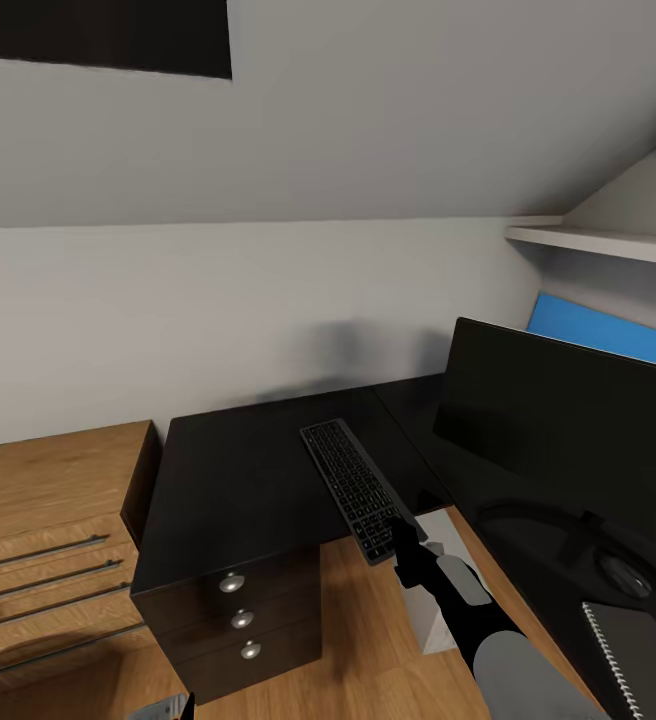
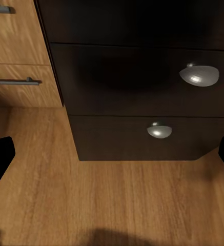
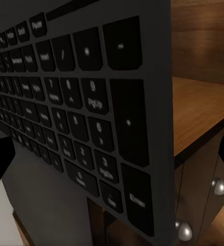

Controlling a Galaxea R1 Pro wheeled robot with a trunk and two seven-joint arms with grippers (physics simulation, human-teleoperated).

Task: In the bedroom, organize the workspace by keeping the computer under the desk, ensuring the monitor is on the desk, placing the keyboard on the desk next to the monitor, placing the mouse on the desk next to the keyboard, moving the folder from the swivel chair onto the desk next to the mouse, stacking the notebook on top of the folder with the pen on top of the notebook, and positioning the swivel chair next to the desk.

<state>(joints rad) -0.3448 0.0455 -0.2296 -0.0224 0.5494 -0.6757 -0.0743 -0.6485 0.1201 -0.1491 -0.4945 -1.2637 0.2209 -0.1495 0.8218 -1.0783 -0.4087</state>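
Right hand (image 1: pixel 405 535) open at keyboard (image 1: pixel 353 487) end

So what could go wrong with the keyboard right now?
The right gripper is open at the keyboard's near end, and that end sticks out past the desk edge. It might tip or slip to the floor. Swinging it toward the monitor could also bump the screen, which is close.

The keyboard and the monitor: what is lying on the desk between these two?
In the head view, nothing lies between the keyboard, next to the open right gripper, and the monitor; only bare black desk shows there.
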